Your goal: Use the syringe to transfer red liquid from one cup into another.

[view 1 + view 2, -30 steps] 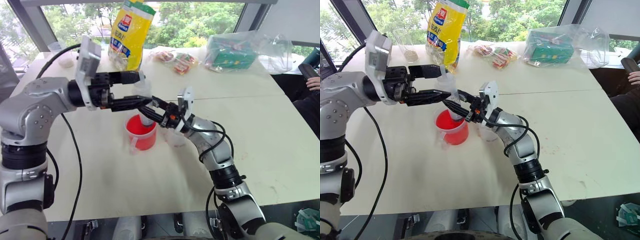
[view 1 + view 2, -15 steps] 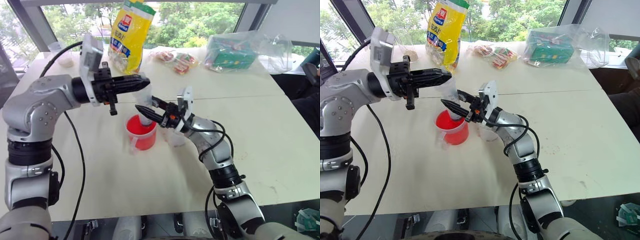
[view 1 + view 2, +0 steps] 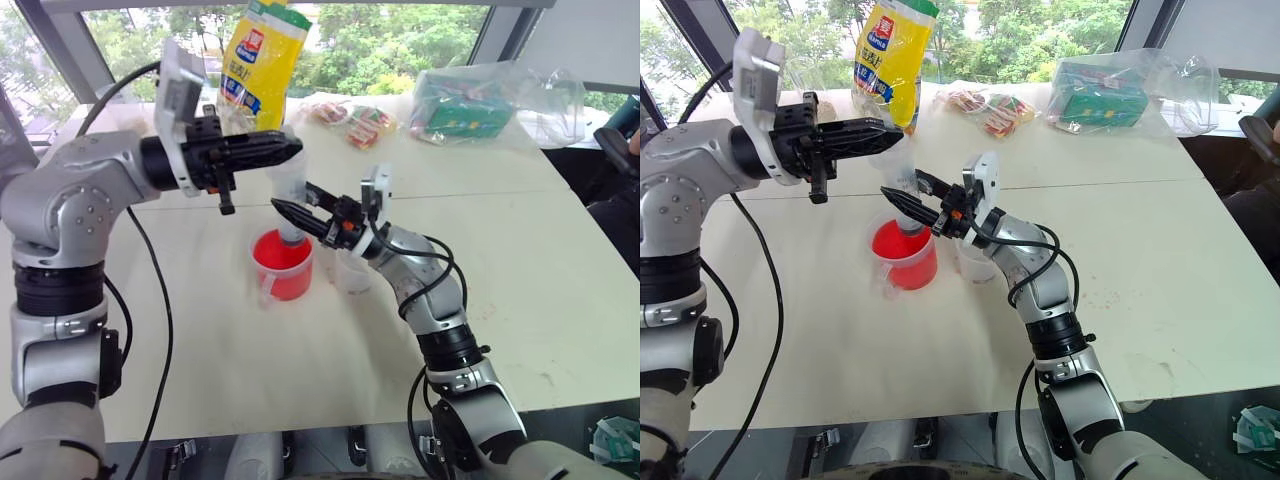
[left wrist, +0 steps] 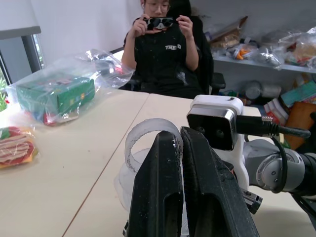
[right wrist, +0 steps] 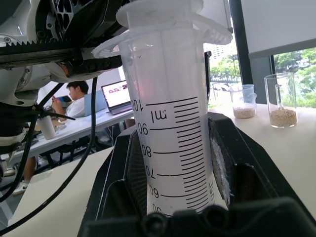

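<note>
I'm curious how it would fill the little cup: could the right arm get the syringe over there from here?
Probably yes. The small cup stands right beside the red cup, below the right gripper holding the syringe, with nothing between.

You are facing a pale cream table point(image 3: 560, 280) with a seam across its top, set against wide windows point(image 3: 380, 40) bright with daylight and green trees, while shelves point(image 4: 276, 54) crammed with clutter line the wall behind a seated person point(image 4: 165, 54).

Clear syringe point(image 5: 173, 118) upright over red-filled handled cup point(image 3: 282, 265); small clear cup point(image 3: 352, 272) beside.
</note>
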You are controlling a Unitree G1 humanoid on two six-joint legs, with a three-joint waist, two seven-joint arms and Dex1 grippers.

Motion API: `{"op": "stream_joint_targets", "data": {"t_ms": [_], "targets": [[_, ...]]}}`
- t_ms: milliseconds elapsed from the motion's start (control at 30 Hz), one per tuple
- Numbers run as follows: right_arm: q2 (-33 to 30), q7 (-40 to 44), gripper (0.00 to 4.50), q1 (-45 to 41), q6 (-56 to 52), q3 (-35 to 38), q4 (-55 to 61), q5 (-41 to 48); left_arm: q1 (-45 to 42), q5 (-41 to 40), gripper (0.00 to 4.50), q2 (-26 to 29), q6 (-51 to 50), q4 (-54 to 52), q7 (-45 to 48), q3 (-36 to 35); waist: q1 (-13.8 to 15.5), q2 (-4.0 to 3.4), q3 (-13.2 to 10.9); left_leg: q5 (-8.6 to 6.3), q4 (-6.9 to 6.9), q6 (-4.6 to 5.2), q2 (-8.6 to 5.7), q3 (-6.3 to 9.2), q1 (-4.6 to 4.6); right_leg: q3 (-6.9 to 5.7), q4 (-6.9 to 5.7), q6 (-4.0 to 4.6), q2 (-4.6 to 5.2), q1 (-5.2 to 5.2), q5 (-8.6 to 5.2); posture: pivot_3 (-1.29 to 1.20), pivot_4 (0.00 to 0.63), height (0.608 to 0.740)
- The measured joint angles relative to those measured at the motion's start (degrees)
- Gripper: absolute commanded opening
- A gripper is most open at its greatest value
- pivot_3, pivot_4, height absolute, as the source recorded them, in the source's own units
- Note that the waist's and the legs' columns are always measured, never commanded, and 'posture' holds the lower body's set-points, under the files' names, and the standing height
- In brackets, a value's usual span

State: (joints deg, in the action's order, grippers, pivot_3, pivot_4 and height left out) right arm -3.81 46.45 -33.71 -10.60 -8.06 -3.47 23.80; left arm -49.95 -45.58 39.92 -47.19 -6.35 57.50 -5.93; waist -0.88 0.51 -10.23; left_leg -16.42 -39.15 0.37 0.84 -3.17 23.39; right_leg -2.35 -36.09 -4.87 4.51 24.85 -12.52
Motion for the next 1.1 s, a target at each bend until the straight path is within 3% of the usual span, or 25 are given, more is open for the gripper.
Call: {"op": "stream_joint_targets", "data": {"t_ms": [1100], "targets": [[0.33,0.12,1.39,1.10,-1.45,-0.02,0.25,0.17,-1.84,0.02,0.01,0.01,0.09,2.07,0.98,-0.02,-0.02,0.00,0.00,0.00,0.00,0.00,0.00,0.00,0.00,0.00,0.00,0.00,0.00,0.00,0.00,0.00,0.150,0.740]]}}
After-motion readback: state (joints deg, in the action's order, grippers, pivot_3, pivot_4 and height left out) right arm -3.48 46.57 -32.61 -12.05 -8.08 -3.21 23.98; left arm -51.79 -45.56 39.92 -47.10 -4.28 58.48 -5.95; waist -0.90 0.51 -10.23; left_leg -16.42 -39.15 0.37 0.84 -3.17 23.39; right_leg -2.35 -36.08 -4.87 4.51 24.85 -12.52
